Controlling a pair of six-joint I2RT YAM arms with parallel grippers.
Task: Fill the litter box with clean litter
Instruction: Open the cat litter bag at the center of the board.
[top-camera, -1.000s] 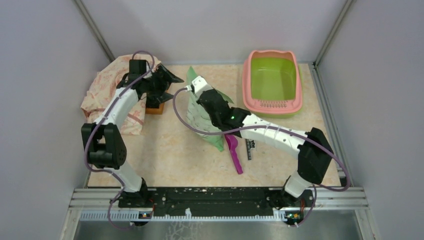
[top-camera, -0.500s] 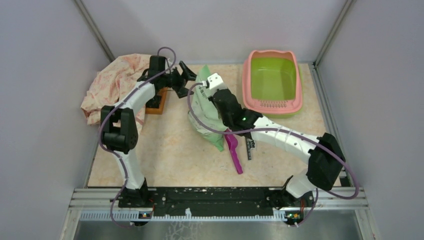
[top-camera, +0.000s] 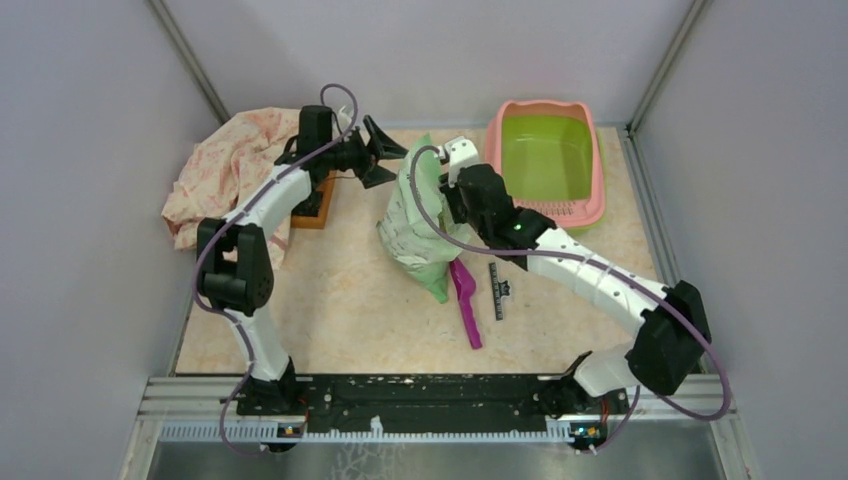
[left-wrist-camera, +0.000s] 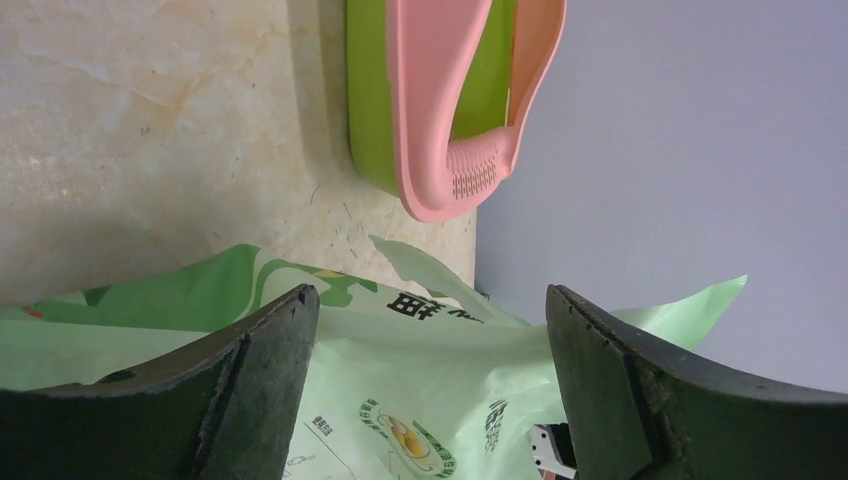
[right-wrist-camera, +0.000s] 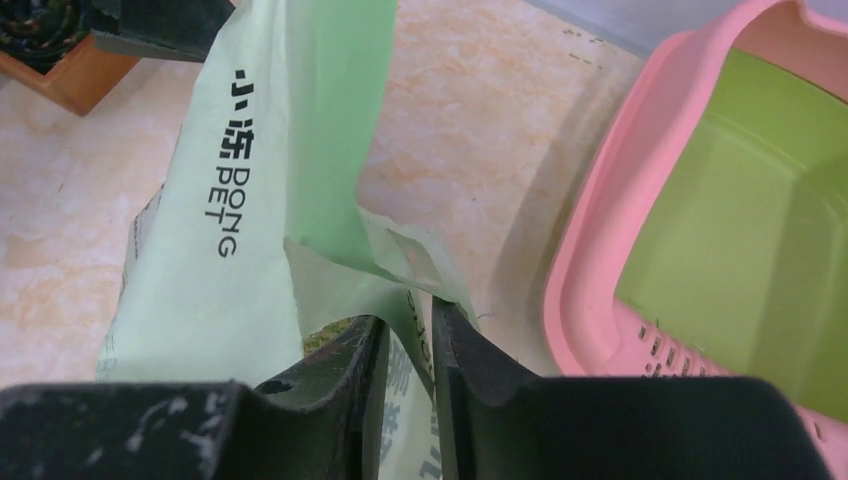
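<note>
While both arms are reaching toward mid-frame: the light green bag (top-camera: 420, 220) is standing upright on the table (top-camera: 330, 290), just above centre in the top view.
Litter box: the litter box (top-camera: 545, 211) is sitting in the upper right of the top view, right of the bag and apart from it, with its slotted pink ledge toward the bottom of the frame. Its lime-green basin is facing up.
Litter box, wrist views: the pink rim (left-wrist-camera: 430, 100) is showing at top centre of the left wrist view, and the rim (right-wrist-camera: 590, 250) is filling the right side of the right wrist view.
Left gripper: the left gripper (top-camera: 392, 165) is hovering at the bag's upper left, released. Its jaws are standing wide apart (left-wrist-camera: 430, 300) with the bag (left-wrist-camera: 450, 380) showing between them.
Right gripper: the right gripper (top-camera: 445, 195) is pressing in at the bag's upper right. Its jaws are standing nearly together (right-wrist-camera: 408, 325), grasping a fold of the bag (right-wrist-camera: 250, 200).
Bag mouth: a grainy tan patch (right-wrist-camera: 320, 340) is showing beside the gripped fold, too small to identify.
Purple scoop: the purple scoop (top-camera: 466, 300) is lying below the bag, its upper end at the bag's lower corner.
Cloth: the patterned cloth (top-camera: 230, 170) is lying in the upper left.
Wooden tray: the wooden tray (top-camera: 312, 210) is sitting at the cloth's right edge.
</note>
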